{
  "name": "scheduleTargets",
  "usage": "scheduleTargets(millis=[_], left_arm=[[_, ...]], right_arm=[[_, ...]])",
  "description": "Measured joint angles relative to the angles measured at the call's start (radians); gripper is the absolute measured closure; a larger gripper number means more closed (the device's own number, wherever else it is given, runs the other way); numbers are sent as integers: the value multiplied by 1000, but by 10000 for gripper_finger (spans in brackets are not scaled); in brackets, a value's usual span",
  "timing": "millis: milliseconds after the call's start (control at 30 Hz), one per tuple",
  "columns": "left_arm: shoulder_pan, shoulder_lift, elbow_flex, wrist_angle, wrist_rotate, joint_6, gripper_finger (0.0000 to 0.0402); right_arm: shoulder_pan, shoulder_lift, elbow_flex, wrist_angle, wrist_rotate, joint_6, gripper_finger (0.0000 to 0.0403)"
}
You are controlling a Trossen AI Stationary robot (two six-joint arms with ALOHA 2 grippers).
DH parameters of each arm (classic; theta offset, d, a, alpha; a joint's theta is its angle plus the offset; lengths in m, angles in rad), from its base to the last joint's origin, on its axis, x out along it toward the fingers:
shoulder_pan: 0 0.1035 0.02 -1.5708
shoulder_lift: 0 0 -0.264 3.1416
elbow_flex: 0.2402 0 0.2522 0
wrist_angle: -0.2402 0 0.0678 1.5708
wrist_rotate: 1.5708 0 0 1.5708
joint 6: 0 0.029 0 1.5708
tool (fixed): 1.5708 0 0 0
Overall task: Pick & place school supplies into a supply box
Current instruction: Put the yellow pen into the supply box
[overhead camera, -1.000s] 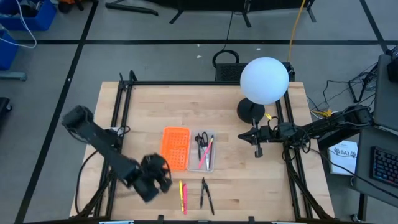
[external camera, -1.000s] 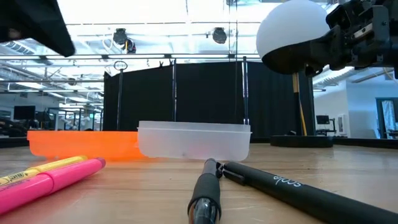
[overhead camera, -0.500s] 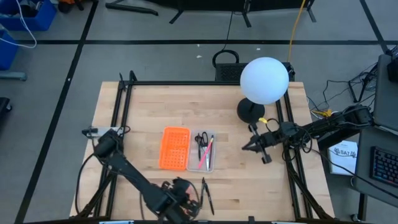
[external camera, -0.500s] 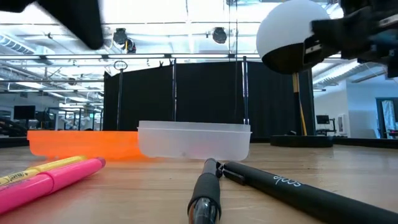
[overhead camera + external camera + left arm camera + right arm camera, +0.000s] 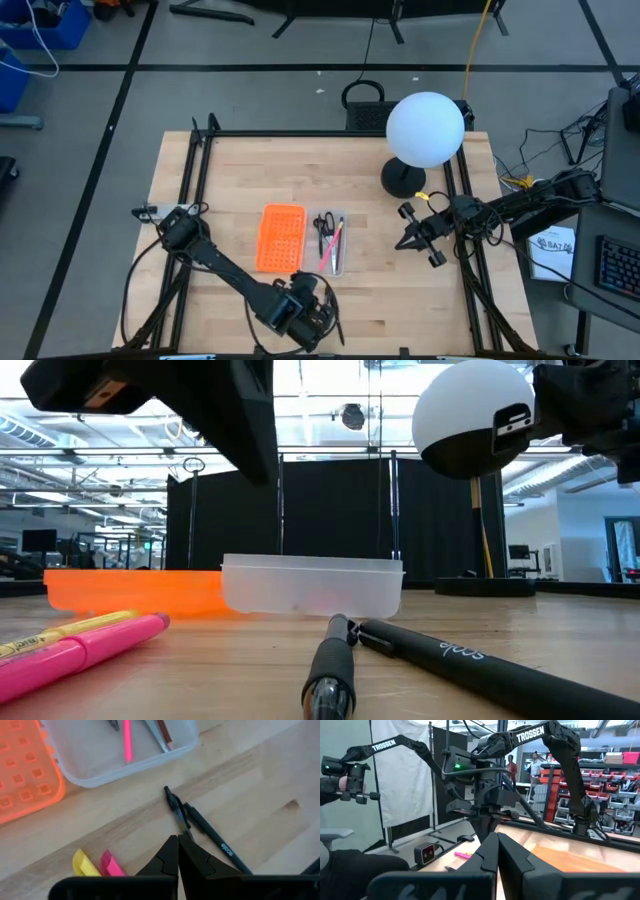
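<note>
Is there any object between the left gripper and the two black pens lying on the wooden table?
Nothing visible does. The left gripper, closed and empty, hangs above the two black pens, with only bare wooden table between them. The clear plastic supply box lies just beyond the pens.

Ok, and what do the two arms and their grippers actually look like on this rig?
Both arms are dark, jointed tubes with thin black cables trailing from their bases. The left gripper ends in two black, wedge-shaped fingers tapering to a point; the right gripper has the same pointed black pair. In the right wrist view the left arm's links carry white TROSSEN lettering and a small green light glows near its wrist.
</note>
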Motion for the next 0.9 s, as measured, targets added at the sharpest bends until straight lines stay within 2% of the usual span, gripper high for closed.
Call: scheduleTargets(millis=[167,333,633,800,900], left_arm=[[5,0,-1,2,42,-11,369],[-17,0,-1,1,174,-67,366],[-115,27,-1,-40,199,-280,366],[-108,69,-2,-47,244,-284,363],[-92,92,-2,-49,330,-264,346]], right_arm=[[0,0,0,-14,-29,-38,403],[0,0,0,-44,-29,-49,403],[0,0,0,-58,-29,-47,403],[0,0,0,-64,-29,-36,403],[0,0,0,-66,-29,-18,403]])
